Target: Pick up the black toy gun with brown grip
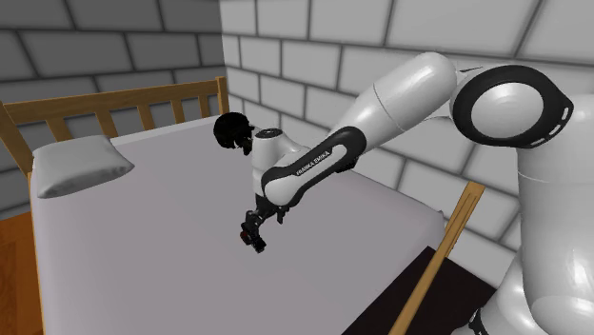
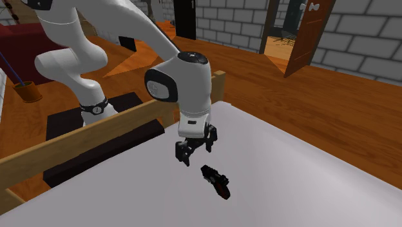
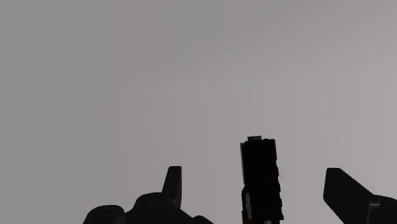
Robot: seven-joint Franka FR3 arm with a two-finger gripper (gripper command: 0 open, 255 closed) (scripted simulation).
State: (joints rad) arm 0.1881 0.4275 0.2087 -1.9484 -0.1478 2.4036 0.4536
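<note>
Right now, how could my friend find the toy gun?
Find the big bed with the grey sheet and wooden rail. The toy gun lies on the sheet just under the robot's open black hand. It is small and black with a reddish-brown grip.

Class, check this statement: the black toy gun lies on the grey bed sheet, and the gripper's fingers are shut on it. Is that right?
Not quite. The toy gun does lie on the grey bed sheet, but the fingers are not shut on it: the wrist view shows them standing apart, the gun between them untouched.
</note>
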